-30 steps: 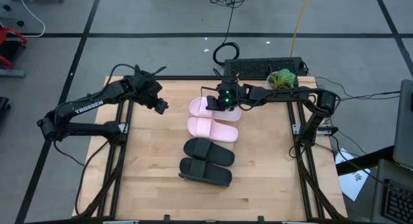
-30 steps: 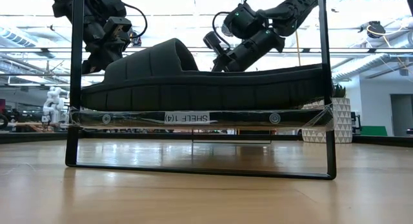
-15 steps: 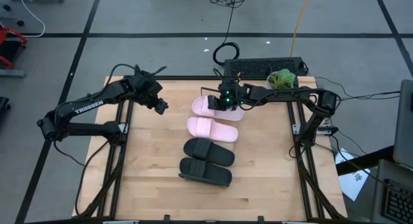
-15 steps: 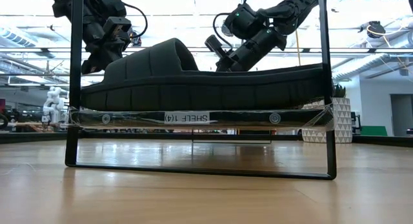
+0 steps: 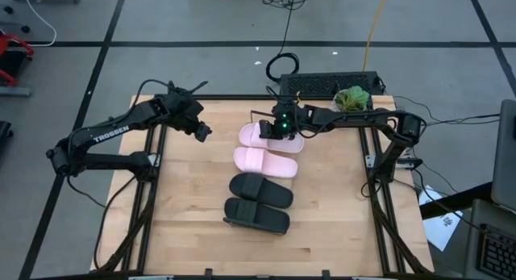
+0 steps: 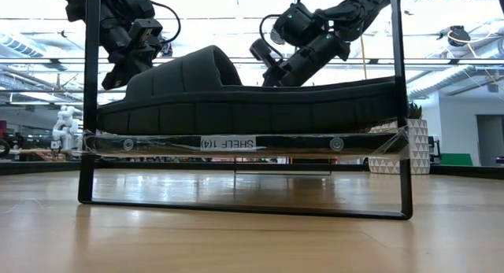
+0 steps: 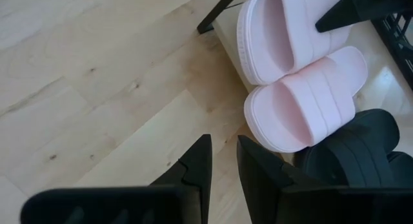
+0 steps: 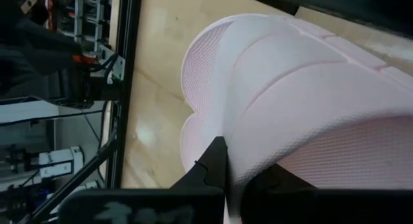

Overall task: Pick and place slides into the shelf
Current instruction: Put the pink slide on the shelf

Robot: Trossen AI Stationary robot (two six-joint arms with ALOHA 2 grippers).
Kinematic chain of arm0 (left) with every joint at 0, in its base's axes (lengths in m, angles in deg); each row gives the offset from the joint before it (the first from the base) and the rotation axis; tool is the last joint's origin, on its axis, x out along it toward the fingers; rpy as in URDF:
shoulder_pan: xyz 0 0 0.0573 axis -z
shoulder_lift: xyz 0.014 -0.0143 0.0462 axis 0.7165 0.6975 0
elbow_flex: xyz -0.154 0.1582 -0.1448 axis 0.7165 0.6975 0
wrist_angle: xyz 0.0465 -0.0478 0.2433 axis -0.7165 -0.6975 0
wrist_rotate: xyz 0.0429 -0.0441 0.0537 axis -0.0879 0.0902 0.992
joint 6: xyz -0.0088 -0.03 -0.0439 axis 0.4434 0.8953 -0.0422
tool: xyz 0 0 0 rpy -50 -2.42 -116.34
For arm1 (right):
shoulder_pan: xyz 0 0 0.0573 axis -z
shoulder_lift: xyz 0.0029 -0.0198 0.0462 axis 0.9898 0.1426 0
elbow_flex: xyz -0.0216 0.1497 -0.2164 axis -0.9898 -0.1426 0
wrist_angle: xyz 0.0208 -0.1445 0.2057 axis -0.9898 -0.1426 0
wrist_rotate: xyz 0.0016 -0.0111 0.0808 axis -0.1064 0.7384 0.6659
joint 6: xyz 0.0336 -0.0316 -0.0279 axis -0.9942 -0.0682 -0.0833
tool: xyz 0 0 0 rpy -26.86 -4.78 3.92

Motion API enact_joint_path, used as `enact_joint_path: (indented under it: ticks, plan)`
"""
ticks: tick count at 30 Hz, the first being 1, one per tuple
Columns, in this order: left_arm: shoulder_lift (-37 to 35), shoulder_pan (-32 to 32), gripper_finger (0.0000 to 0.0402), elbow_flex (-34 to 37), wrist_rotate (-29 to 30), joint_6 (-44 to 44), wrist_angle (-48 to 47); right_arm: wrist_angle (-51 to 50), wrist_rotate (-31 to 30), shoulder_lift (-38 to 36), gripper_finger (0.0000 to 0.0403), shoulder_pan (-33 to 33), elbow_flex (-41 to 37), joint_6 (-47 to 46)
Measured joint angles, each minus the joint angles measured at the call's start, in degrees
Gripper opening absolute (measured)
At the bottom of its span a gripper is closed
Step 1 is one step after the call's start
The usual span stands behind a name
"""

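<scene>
**Last pink slide held above the shelf**

Pale butcher-block planks run across the tabletop, and on them, nearest me, sits the shelf, a narrow see-through panel in a thin black wire frame. Closest on it lies a black slide, matte and rubbery, with a thick ribbed strap; its black partner rests just behind, touching it. Next comes a pale pink slide, smooth and rounded at the toe. Farthest back, the second pink slide is clamped in the right gripper, whose fingers are pinched together on its wide strap; from the wrist I can see fine dimpled tread on its sole. It appears lifted and tilted, overlapping the pink one below.

Off to the side, the left gripper hovers over bare wood near the shelf's far end, its fingers a narrow slit apart and holding nothing.

My worry is the release: if the strap is let go while the slide sits tilted, the soft rubber could bounce, land on its neighbour, or tip over the panel's far edge.
</scene>
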Motion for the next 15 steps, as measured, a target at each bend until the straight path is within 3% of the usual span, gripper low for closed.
enact_joint_path:
  ticks: [15]
  plan:
    - [0.0, 0.0, 0.007, 0.0, 0.0, -0.2, 0.0, -1.5, 0.1, -0.1, 0.0004, 0.0, 0.0, 0.0]
